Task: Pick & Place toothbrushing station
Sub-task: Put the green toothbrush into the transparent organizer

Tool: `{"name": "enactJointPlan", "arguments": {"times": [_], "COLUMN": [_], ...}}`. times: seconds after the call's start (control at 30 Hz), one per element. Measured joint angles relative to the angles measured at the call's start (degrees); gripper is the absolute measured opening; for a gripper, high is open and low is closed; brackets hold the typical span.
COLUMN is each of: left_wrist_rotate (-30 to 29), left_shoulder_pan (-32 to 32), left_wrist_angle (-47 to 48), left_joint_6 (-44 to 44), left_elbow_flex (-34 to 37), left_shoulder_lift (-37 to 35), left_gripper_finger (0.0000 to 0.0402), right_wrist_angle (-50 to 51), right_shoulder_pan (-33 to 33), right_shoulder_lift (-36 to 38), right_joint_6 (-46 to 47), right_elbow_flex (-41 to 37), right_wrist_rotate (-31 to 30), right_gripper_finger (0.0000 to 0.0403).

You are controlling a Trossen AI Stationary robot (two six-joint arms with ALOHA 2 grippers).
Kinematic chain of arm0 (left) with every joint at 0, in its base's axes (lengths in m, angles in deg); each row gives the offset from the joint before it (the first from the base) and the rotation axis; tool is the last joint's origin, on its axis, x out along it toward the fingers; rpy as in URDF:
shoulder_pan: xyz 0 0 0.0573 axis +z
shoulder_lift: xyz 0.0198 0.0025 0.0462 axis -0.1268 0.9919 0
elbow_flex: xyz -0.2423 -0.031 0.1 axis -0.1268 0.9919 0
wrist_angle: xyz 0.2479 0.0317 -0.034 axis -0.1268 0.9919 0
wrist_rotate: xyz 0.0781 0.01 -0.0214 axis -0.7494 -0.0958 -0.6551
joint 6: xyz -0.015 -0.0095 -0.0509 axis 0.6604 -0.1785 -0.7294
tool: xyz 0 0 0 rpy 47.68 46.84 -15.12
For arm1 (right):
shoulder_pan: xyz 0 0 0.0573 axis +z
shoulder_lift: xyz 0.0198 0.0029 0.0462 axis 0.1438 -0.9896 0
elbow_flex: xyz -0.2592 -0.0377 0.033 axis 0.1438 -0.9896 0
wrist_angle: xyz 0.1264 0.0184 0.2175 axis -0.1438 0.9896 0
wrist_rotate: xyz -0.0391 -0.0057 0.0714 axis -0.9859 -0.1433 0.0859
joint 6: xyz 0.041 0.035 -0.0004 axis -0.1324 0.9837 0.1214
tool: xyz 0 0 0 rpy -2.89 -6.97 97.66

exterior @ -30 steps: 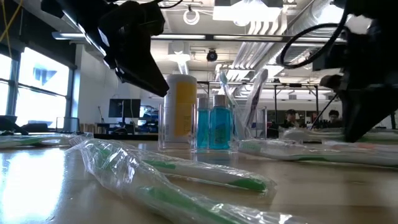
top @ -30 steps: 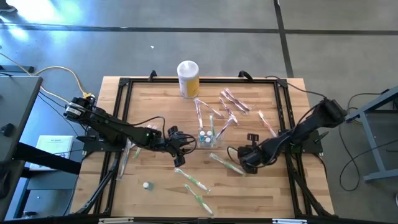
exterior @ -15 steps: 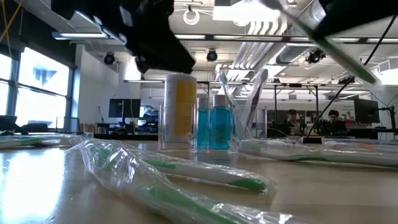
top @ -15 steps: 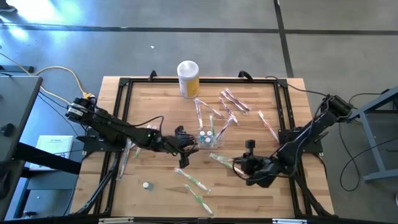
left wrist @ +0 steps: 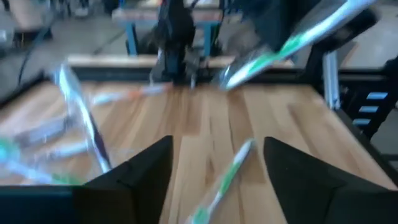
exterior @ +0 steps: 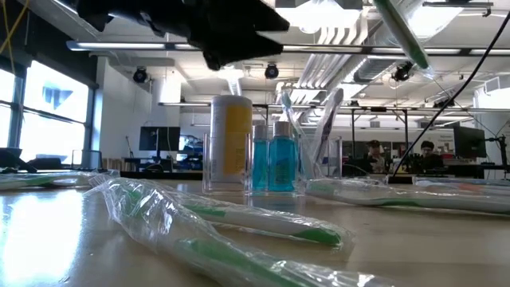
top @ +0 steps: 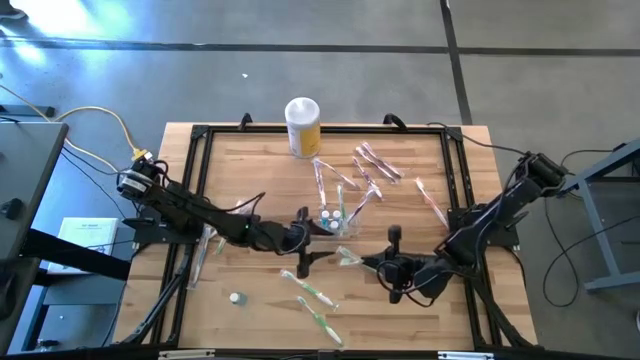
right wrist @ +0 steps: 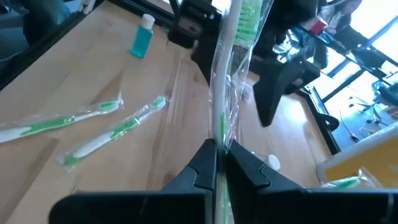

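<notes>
The toothbrushing station (top: 338, 222) is a clear holder near the table's middle. It holds two blue bottles (exterior: 271, 163) and upright toothbrushes. My right gripper (top: 368, 264) hovers just right of it and nearer the front edge, shut on a wrapped green-and-white toothbrush (right wrist: 231, 68). My left gripper (top: 303, 243) hangs open just left of the station; its two fingers (left wrist: 134, 180) have nothing between them. The held toothbrush also shows in the left wrist view (left wrist: 283, 45) and slanting at the top of the low view (exterior: 402, 32). My right gripper pinches the wrapped toothbrush's handle (right wrist: 219, 138) between its two fingers, wrapper and all. The fingers come nearly level from the table's right. The brush runs forward along them, bristle end (right wrist: 247, 15) away from the gripper. It is lifted clear of the table.
A yellow canister with a white lid (top: 303, 125) stands at the far edge. Wrapped toothbrushes lie far right (top: 372, 165) and near the front (top: 312, 296). A small bottle (top: 236, 297) lies near left. A black frame (top: 196, 180) borders the wooden top.
My right gripper has risen and gone toward the near edge and leftward, tipping from pointing down to nearly level. It carried a wrapped toothbrush up off the table. My left gripper has crept toward the right edge, next to the station, and tipped up to nearly level.
</notes>
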Motion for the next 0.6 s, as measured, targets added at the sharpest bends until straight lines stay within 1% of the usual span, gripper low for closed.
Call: {"name": "enactJointPlan", "arguments": {"times": [0.07, 0.17, 0.4, 0.6], "left_wrist_rotate": [0.7, 2.9, 7.4, 7.4], "left_shoulder_pan": [-0.2, -0.2, -0.2, -0.2], "left_wrist_angle": [-3.0, -6.4, -12.2, -14.0], "left_joint_6": [2.0, 3.2, 4.6, 5.4], "left_elbow_flex": [0.0, 0.0, 0.0, 0.0], "left_shoulder_lift": [0.0, 0.0, 0.0, 0.0], "left_gripper_finger": [0.0265, 0.0280, 0.0283, 0.0283], "right_wrist_angle": [0.0, -0.6, -2.9, -5.1], "right_shoulder_pan": [-0.7, -1.5, -3.0, -5.0], "right_shoulder_lift": [0.0, 0.0, 0.0, 0.0], "right_joint_6": [0.0, -0.3, -2.2, -4.3], "right_elbow_flex": [0.0, 0.0, 0.0, 0.0], "right_wrist_rotate": [0.0, 0.0, 0.0, 0.1], "right_gripper_finger": [0.0008, 0.0008, 0.0008, 0.0009]}}
